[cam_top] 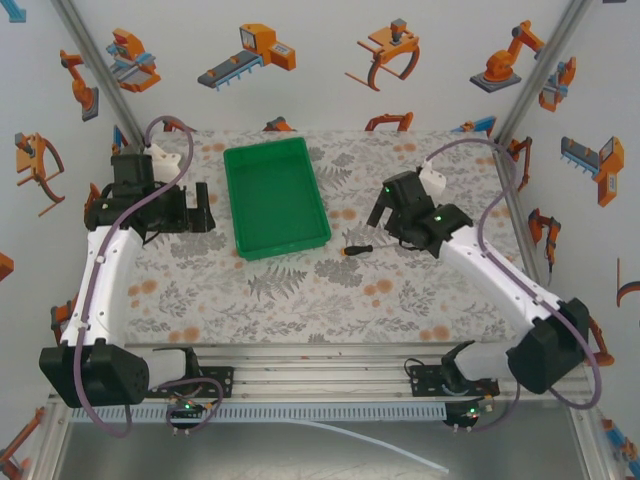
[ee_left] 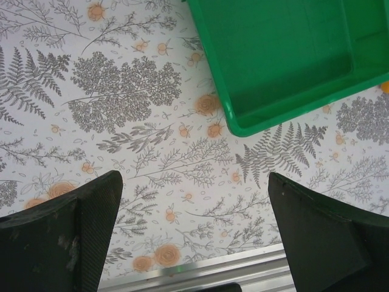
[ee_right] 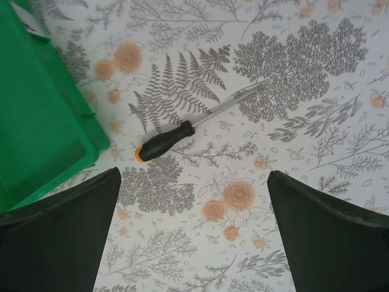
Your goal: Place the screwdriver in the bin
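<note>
The screwdriver (cam_top: 358, 247) lies flat on the floral cloth just off the right front corner of the green bin (cam_top: 272, 195). In the right wrist view the screwdriver (ee_right: 182, 130) has its black handle and orange end toward the bin (ee_right: 42, 121), with the thin shaft pointing up and right. My right gripper (ee_right: 193, 177) is open above the cloth, a little short of the screwdriver and not touching it; from above the right gripper (cam_top: 381, 212) hovers right of the bin. My left gripper (cam_top: 202, 207) is open and empty left of the bin (ee_left: 267, 125).
A floral cloth (cam_top: 300, 290) covers the table. An aluminium rail (cam_top: 320, 375) runs along the near edge between the arm bases, and printed walls enclose the back and sides. The bin holds nothing.
</note>
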Available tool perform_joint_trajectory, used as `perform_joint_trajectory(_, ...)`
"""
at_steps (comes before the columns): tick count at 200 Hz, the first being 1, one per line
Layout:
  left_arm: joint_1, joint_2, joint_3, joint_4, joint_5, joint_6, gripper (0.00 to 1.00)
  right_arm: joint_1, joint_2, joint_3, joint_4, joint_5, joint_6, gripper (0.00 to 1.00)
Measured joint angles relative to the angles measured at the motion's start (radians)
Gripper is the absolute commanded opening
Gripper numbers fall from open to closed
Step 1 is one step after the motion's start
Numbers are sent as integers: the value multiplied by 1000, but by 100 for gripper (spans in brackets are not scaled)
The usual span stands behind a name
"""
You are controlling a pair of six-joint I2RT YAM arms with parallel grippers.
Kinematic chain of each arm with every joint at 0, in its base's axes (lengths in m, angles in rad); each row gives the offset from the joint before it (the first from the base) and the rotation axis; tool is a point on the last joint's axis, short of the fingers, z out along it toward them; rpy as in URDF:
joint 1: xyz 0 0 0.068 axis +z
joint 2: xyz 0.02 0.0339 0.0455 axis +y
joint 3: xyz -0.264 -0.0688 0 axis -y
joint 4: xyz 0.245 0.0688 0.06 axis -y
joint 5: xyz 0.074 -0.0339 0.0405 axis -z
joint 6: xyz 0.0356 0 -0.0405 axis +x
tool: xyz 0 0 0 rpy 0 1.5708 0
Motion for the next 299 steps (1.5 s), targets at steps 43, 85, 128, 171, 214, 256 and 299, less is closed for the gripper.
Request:
perform_joint_trajectory(43, 0, 0, 0, -15, 0, 0, 97, 3, 216, 43, 6, -58, 77, 99)
perform_joint_trajectory(85, -1, 0, 0, -15, 9, 0, 97, 12, 319, 89, 41, -104, 103, 95)
perform_joint_trajectory(128, -1, 0, 0, -15, 23, 0, 97, 12, 389, 89, 69, -144, 122, 95)
perform_joint_trajectory(171, -1, -1, 0, -15, 26, 1, 97, 12, 438, 89, 84, -163, 126, 91)
perform_joint_trajectory(214, -1, -1, 0, -15, 27, 5, 97, 12, 468, 89, 93, -169, 126, 90)
perform_joint_trajectory(256, -1, -3, -2, -14, 27, 11, 97, 12, 489, 89, 94, -169, 124, 85)
perform_joint_trajectory(299, -1, -5, -6, -14, 26, 13, 97, 11, 520, 102, 96, -177, 110, 78)
